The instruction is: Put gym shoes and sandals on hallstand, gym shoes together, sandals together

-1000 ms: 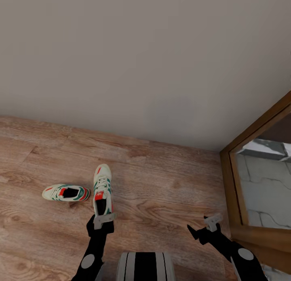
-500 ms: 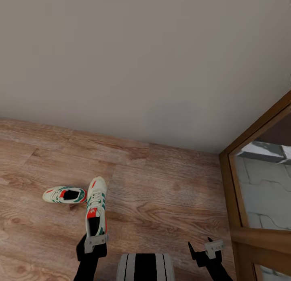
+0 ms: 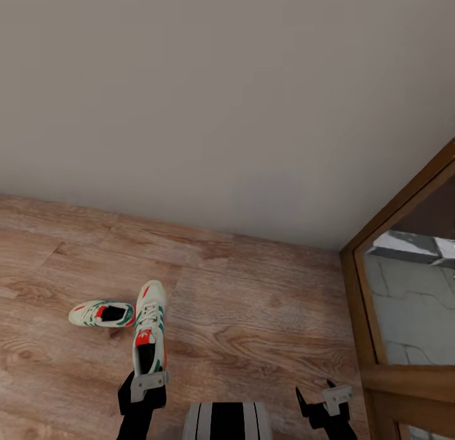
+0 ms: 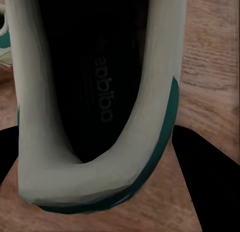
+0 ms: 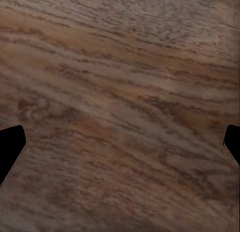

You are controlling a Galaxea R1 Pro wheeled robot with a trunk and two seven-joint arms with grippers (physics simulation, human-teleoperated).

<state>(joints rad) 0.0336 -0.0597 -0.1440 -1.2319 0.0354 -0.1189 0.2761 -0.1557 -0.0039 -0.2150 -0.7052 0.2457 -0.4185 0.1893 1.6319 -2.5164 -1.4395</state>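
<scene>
Clamped on the heel of one gym shoe (image 3: 149,329), the left gripper (image 3: 149,385) holds it with the toe pointing away from the robot, toward the wall (image 3: 227,98). From the left wrist camera the shoe's dark insole carries printed lettering that looks like the word "adidas", seen from an odd angle, so the reading is not certain. A teal band runs round the white heel collar (image 4: 95,184), and the gripper's black fingers (image 4: 207,172) sit on either side of it.

Whether the held shoe is lifted clear of the corridor floor (image 3: 265,313) or resting on it cannot be told from the head view. The second gym shoe (image 3: 102,314) lies on the planks just to the robot's left of the held one — its toe points left, and its heel end is very near the held shoe's side.

Low at the robot's left, the left arm reaches forward beside the trunk (image 3: 227,421). The right gripper (image 3: 325,399) hangs low at the right with its fingers spread wide and nothing between them; its wrist camera looks down on bare wood grain (image 5: 120,112), black fingertips (image 5: 10,144) at both edges. A brown wooden door frame (image 3: 360,301) stands at the right.
</scene>
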